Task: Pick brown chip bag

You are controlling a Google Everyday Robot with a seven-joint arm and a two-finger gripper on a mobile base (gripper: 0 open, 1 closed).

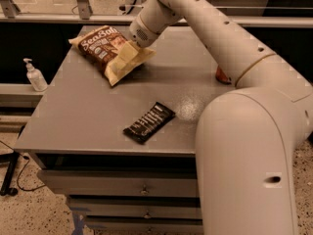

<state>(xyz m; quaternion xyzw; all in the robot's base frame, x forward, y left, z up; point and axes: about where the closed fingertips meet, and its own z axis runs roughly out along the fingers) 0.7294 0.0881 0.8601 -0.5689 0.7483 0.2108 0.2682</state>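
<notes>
The brown chip bag (99, 47) lies flat at the far left of the grey table (73, 111), its white "Sea Salt" lettering facing up. My gripper (129, 57) is low over the bag's near right end, against its tan edge, and it covers that part of the bag. The arm reaches in from the right and fills the right side of the view.
A small black bar wrapper (149, 122) with white stripes lies near the table's front edge. A red soda can (221, 76) shows only as a sliver behind my arm. A white pump bottle (34, 76) stands on a ledge left of the table. Drawers sit below the tabletop.
</notes>
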